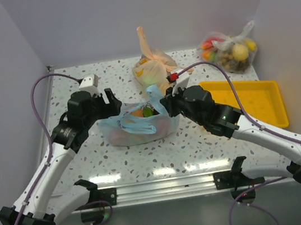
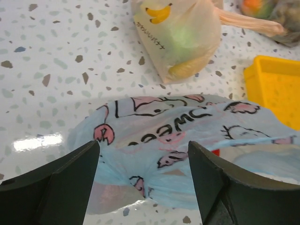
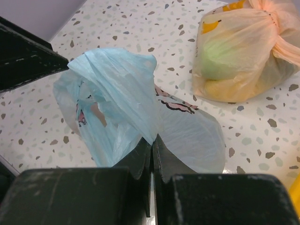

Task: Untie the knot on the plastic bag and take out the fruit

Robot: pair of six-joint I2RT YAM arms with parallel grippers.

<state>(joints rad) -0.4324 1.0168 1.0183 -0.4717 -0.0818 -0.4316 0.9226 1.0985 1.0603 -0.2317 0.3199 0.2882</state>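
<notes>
The light blue plastic bag (image 1: 138, 126) with pink prints lies in the middle of the table. Orange and green fruit (image 1: 144, 112) show through its top. My right gripper (image 1: 166, 103) is at the bag's right end, shut on a fold of its thin blue plastic (image 3: 152, 139), which rises as a lifted sheet (image 3: 117, 79). My left gripper (image 1: 111, 104) is open at the bag's left end, with the bag's printed side (image 2: 178, 131) between its fingers (image 2: 51, 187). A twisted blue handle strip (image 1: 139, 127) lies across the bag's front. I cannot make out a tied knot.
An orange bag with tied handles (image 1: 155, 66) stands behind the blue bag, also in both wrist views (image 2: 180, 37) (image 3: 239, 56). A clear bag of fruit (image 1: 231, 50) sits at the back right. A yellow tray (image 1: 250, 97) lies on the right (image 2: 276, 89).
</notes>
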